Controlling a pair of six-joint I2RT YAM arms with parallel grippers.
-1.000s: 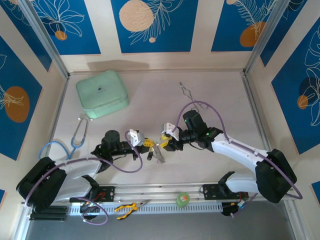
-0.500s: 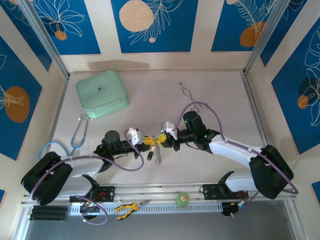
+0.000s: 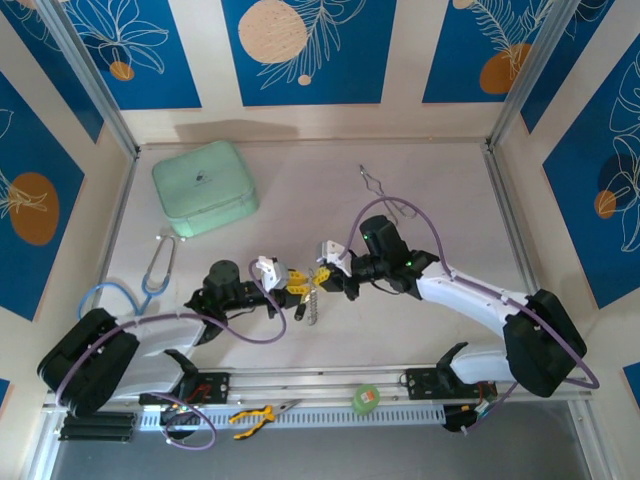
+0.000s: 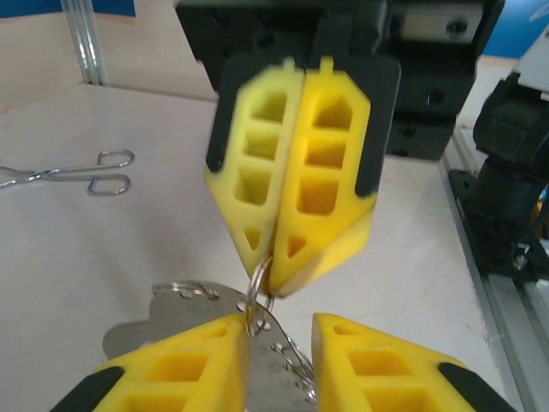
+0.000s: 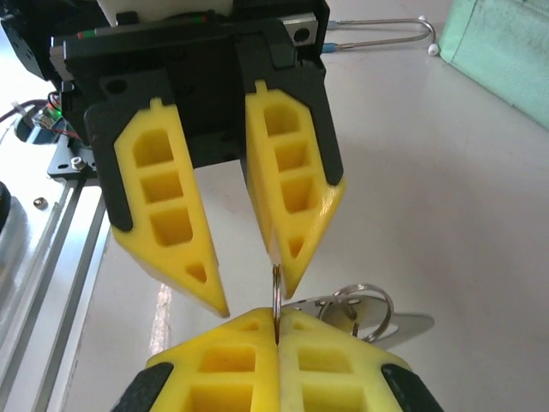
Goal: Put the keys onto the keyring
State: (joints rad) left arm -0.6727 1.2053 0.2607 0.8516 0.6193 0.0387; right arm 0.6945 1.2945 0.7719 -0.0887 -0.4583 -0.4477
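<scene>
right tool [image 5: 276, 318], ribbed yellow plastic jaws pressed together, pinches the thin silvery wire keyring [image 5: 276, 287] above the pale matte bench [image 5: 446, 223]. left tool [image 4: 279, 330]: jaws narrowly parted, the ring between them.

Top camera looked down on the whole tabletop [image 3: 300, 190] from above its near edge, distant. Wrist cameras sat close, facing each other; both showed the keyring [image 5: 276, 296] mid-tabletop.

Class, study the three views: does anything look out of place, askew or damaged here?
Nothing looks spilled or damaged. Mildly odd: yellow-handled pliers and a green tape roll lie on the slotted metal rail at the near edge, off the pale table.
</scene>
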